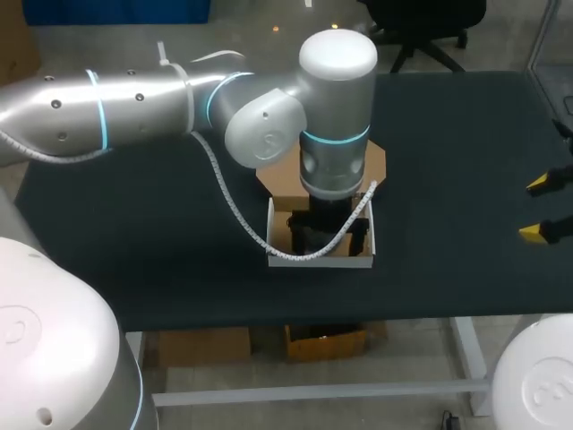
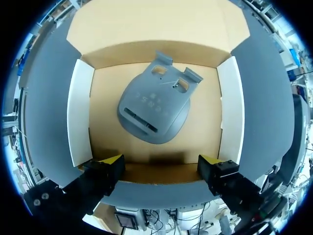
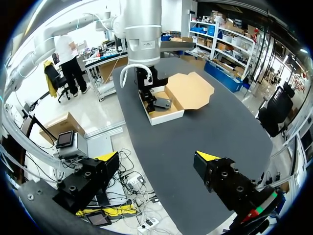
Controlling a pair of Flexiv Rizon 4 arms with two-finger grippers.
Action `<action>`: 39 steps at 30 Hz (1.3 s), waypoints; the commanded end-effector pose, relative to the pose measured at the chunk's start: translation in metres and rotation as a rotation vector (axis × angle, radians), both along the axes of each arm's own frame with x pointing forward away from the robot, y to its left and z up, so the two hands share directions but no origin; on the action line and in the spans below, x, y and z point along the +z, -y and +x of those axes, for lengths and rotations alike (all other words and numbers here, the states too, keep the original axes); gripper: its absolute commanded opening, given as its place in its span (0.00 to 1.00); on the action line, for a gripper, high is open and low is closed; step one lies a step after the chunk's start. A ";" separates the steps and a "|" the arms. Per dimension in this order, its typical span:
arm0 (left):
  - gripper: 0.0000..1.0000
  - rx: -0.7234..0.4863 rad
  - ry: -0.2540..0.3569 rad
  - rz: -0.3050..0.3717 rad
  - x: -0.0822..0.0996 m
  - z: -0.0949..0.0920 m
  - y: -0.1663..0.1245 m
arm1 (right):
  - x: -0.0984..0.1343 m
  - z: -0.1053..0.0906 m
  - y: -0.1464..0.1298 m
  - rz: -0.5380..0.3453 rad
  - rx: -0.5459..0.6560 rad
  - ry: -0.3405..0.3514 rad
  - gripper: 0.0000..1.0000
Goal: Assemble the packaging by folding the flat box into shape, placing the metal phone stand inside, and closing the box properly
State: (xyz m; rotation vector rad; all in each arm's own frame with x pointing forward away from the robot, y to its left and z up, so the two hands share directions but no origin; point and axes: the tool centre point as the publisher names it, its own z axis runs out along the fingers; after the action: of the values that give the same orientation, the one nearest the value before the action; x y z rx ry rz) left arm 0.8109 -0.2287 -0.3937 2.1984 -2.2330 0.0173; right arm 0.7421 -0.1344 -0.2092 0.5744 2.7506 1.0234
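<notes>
Looking down from the head camera, I record the box (image 1: 318, 261) near the middle of the dark surface (image 1: 448, 134). It is folded into an open tray with its white walls upright. Its brown lid (image 1: 376, 161) lies open and flat on the surface behind it. My left arm (image 1: 134, 107) comes in from the left. Its wrist stands straight over the box, hiding most of the interior in that view.

In the left wrist view, the grey phone stand (image 2: 154, 110) lies flat on the brown floor of the box. It sits at a slant to the walls, with its two cut-outs toward the lid side (it touches neither white side wall, as far as I can see). The left fingers (image 2: 110, 161) are spread wide above the box's near wall, one toward each near corner. Nothing is pinched between them, and the phone stand lies ahead of them, apart from both tips.

In the right wrist view, the right fingers (image 3: 205, 156) are likewise spread and hold nothing. They hang near the right edge of the surface, well apart from the box. From there the phone stand shows inside the box, below the left arm's wrist.
</notes>
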 end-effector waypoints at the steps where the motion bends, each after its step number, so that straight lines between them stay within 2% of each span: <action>1: 1.00 0.001 0.003 0.008 -0.001 -0.008 0.003 | 0.001 -0.001 0.000 0.000 0.001 -0.001 1.00; 17: 1.00 0.009 -0.003 0.029 0.002 -0.036 0.018 | 0.001 -0.001 0.000 0.000 0.001 -0.001 1.00; 24: 1.00 0.041 -0.008 0.036 0.003 -0.041 0.016 | 0.001 -0.001 0.000 0.000 0.001 -0.001 1.00; 34: 1.00 0.074 0.022 0.035 0.008 -0.034 0.010 | 0.001 -0.001 0.000 0.000 0.001 -0.001 1.00; 39: 1.00 0.078 0.063 -0.001 0.017 -0.027 0.003 | 0.001 -0.001 0.000 0.000 0.001 -0.001 1.00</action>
State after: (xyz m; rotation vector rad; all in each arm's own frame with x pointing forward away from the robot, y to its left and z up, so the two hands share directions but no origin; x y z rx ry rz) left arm 0.7882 -0.2429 -0.3841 2.3177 -2.1789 0.0468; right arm 0.7421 -0.1345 -0.2093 0.5744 2.7506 1.0230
